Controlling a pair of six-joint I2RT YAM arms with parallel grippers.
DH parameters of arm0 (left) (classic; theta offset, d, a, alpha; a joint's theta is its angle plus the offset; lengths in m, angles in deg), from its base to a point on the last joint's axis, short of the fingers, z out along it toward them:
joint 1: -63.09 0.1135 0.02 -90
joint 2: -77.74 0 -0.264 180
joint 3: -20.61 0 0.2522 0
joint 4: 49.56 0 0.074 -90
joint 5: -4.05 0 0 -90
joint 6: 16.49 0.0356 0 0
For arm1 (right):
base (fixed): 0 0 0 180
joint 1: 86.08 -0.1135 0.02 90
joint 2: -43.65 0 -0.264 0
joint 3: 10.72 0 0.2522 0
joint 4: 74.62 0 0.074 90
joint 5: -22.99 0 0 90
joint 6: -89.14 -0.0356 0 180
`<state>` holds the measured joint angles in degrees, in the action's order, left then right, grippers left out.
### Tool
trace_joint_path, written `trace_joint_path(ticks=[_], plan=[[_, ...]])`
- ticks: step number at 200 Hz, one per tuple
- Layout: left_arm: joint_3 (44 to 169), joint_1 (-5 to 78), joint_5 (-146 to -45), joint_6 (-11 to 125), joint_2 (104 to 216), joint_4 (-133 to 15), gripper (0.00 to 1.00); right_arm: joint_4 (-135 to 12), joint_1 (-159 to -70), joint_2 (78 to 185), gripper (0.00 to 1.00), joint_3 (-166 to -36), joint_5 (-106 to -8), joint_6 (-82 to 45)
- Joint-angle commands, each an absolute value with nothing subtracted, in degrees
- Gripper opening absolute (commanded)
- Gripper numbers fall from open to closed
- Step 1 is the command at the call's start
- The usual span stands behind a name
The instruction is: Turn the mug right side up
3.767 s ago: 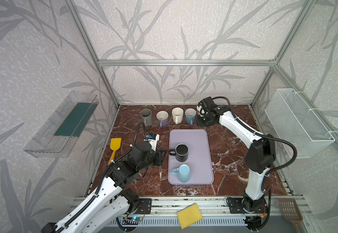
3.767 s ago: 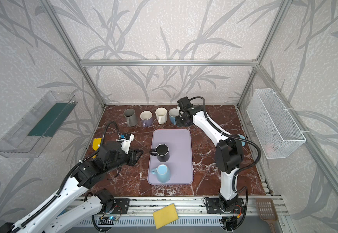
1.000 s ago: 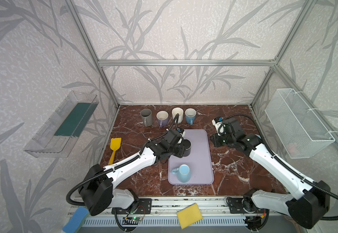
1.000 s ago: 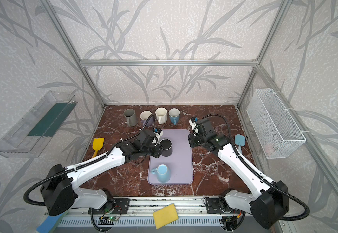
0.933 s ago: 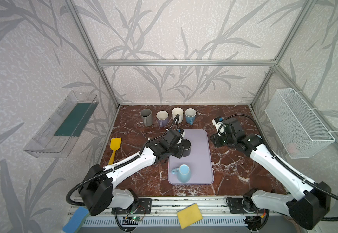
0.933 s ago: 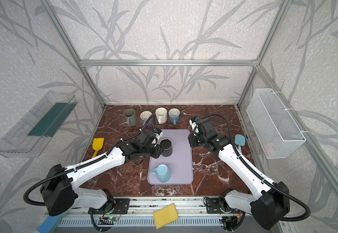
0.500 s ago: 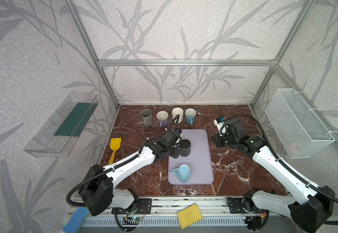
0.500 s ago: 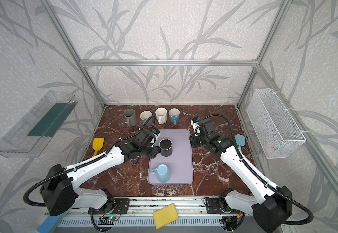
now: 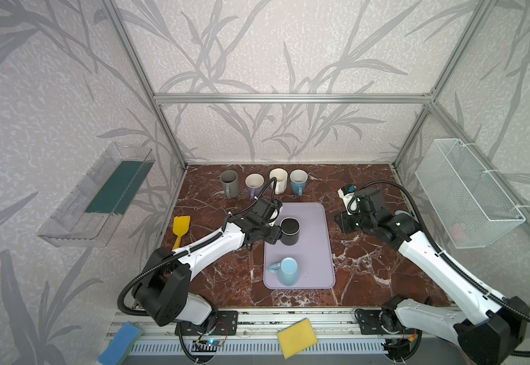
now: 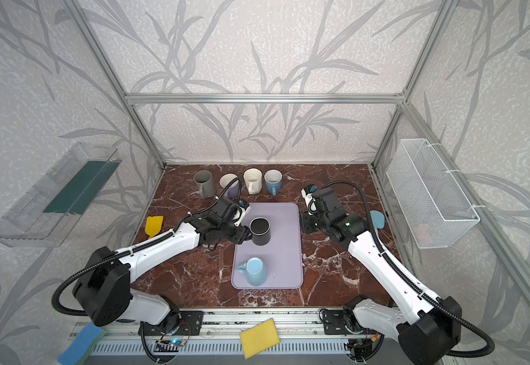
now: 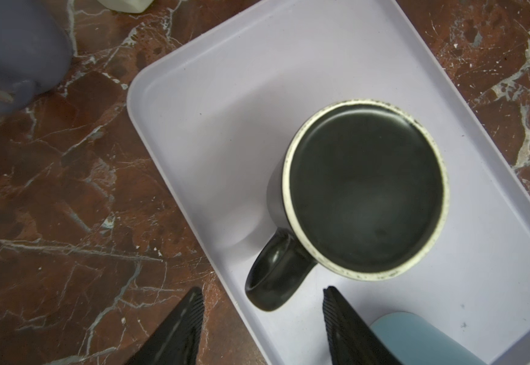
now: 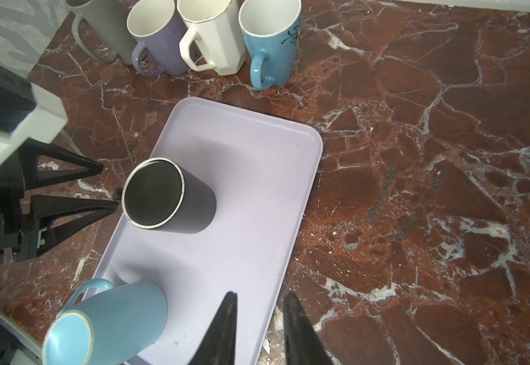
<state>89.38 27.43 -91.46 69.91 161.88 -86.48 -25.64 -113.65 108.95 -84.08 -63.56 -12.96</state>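
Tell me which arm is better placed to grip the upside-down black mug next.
Left. The left gripper is open at the handle of the black mug, fingers either side of it. The right gripper, barely parted, hangs beside the lavender tray, away from the mug.

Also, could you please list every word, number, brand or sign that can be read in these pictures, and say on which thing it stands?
No text can be read in any view.
On the patterned blue mug in the back row: a dark printed marking, seemingly a drawing; no letters can be made out.
On the black mug, the light blue mug and the tray: no print visible.
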Motion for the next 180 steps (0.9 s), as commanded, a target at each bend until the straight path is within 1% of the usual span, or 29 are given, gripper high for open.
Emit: trace_joint_path(ticks=[1, 59, 111, 138, 180], plan=[[90.68, 27.57, -94.65, 72.28, 163.59, -87.63, 0.63, -24.81, -113.4, 107.55, 0.28, -83.72, -64.26, -12.34], [93.9, 27.49, -98.54, 73.87, 168.63, -89.67, 0.62, -24.61, -113.33, 107.37, 0.28, -83.54, -64.28, -12.34], [94.76, 27.47, -98.66, 73.56, 169.46, -89.99, 0.52, -24.84, -113.15, 107.21, 0.28, -83.28, -64.28, -12.48], [94.84, 27.31, -98.42, 73.55, 169.66, -90.1, 0.42, -24.85, -113.11, 107.28, 0.28, -83.19, -64.19, -12.49], [95.28, 27.01, -98.05, 73.53, 170.46, -90.39, 0.42, -25.03, -113.02, 106.93, 0.28, -82.76, -64.15, -12.58]])
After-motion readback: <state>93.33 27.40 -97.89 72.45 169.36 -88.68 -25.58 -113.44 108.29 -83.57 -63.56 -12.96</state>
